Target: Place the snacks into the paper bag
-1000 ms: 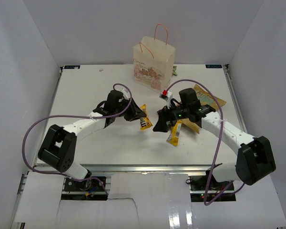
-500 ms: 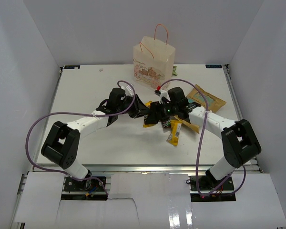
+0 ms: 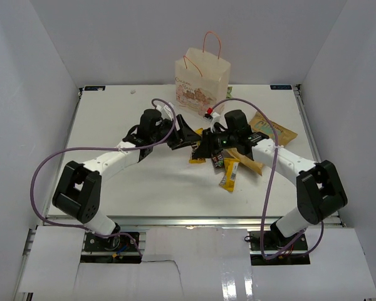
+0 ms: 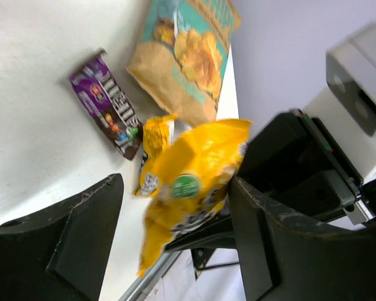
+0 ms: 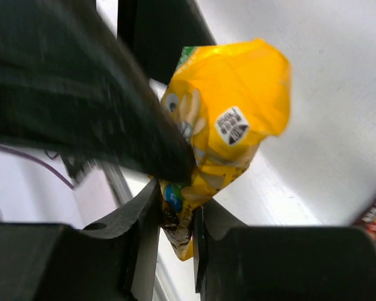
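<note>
Yellow foil caught the eye at the middle of the white table (image 3: 113, 119), where both arms met over a small yellow M&M's pack (image 4: 194, 188). The right gripper (image 5: 177, 216) was pinched narrow on the pack's lower end, its two black fingers (image 5: 144, 213) pressing the crumpled wrapper between them. The left gripper (image 4: 175, 232) stood wide, one finger on either side of the pack; in the left wrist view neither pad appeared to touch the wrapper. Seen from above, the two grippers faced each other tip to tip, the left one (image 3: 187, 135) reaching in from the left and the right one (image 3: 207, 145) from the right, with the pack (image 3: 196, 158) between them.

The paper bag (image 3: 200, 84) stood upright at the far edge of the table, its orange handles raised, just beyond the meeting point. The large chip bag (image 3: 272, 128) lay flat to the right, partly under the right arm. The dark purple bar (image 4: 106, 103) and the yellow bar (image 3: 229, 174) lay on the table just near of the grippers, close to each other.
</note>
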Motion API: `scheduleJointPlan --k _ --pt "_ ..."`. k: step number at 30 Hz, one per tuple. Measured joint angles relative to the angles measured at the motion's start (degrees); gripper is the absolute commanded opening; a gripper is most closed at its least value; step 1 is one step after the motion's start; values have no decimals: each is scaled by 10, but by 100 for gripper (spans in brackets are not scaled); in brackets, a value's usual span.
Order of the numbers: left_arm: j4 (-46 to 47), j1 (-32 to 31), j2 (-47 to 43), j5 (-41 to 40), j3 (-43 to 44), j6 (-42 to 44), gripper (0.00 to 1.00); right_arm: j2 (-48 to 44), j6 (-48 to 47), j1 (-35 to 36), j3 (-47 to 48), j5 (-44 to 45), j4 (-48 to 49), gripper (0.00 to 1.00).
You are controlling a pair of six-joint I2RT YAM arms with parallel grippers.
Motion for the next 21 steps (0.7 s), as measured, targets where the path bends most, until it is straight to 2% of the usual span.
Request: scheduleJointPlan --k 3,5,7,11,15,21 --pt "-32 26 -31 -20 12 30 93 -20 -65 -17 13 -16 -24 8" --pt "-51 51 -70 -46 14 51 98 -30 -122 -34 38 -22 -40 8" --pt "-66 79 -112 -68 14 72 98 -37 -178 -54 77 -20 -57 8" --pt "-76 110 -183 -93 7 106 98 -20 -262 -77 216 23 -82 8" --pt "-69 107 -228 -83 -58 113 98 67 -299 -84 419 108 -66 8" --pt "-84 105 -242 -62 -145 98 98 197 -315 -85 574 242 -25 8"
